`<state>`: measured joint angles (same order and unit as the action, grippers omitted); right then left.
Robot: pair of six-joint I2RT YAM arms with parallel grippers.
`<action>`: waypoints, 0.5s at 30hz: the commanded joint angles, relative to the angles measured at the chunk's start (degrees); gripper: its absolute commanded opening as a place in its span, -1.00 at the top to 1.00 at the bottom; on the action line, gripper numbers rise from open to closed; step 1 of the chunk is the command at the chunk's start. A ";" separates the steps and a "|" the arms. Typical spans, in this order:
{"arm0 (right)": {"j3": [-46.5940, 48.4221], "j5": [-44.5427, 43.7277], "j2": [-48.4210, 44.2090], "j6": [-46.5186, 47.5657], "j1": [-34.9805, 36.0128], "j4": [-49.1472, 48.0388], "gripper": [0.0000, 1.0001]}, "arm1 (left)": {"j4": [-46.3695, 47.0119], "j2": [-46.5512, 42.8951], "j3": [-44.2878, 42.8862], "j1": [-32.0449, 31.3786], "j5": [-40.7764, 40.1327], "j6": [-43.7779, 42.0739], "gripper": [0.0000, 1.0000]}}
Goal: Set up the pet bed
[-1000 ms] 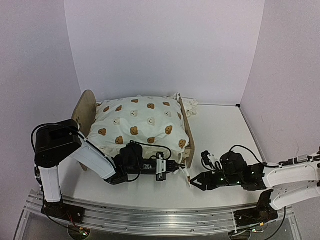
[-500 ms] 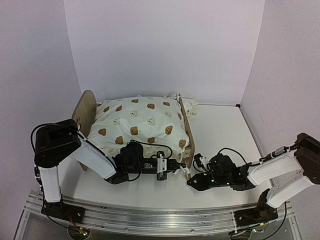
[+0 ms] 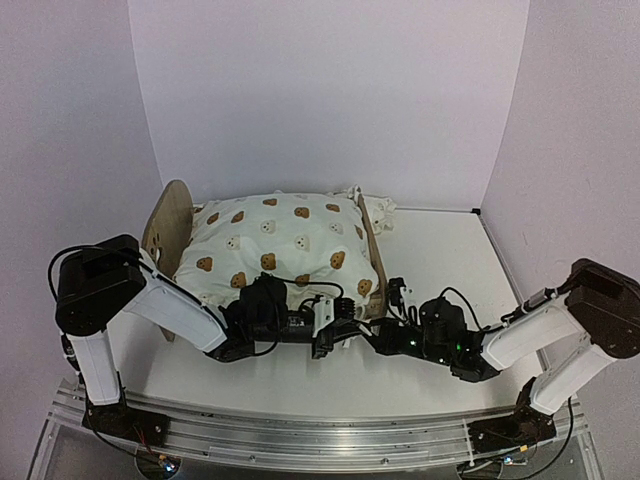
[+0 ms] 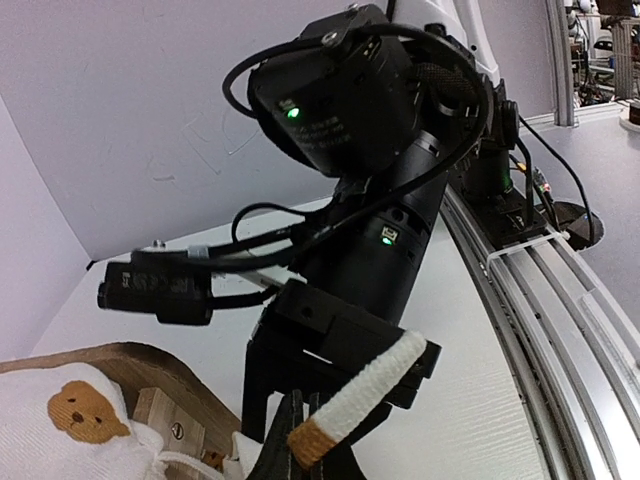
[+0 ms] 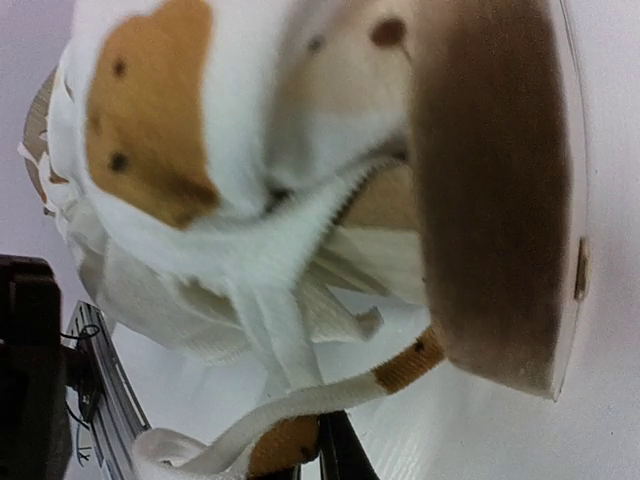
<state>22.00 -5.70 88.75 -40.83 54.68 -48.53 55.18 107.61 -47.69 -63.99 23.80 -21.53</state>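
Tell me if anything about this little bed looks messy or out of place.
Yes. The duvet sits bunched and puffed, spilling over the near side of the bed frame, and a tie string trails untied by the near right corner.

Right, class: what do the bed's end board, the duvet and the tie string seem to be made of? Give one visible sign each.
End board: light wood, perhaps plywood, matt; pale brown, flat, rounded top.
Duvet: soft cream fabric, likely cotton; it puffs and creases, bears printed.
Tie string: woven white cord with tan tip; ribbed weave shows.
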 commanded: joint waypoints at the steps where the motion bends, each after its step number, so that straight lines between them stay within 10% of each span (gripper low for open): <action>1: 1.96 -1.61 -2.27 -0.37 0.28 -6.05 0.87 | -3.21 -2.57 -1.92 1.29 0.77 5.98 1.00; 15: 4.86 -0.88 6.15 -4.29 0.79 -13.64 0.89 | -3.16 -3.51 -3.46 2.64 3.43 14.87 1.00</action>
<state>25.02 -6.37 91.46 -42.65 54.72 -55.64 51.74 107.56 -48.42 -61.89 25.28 -12.32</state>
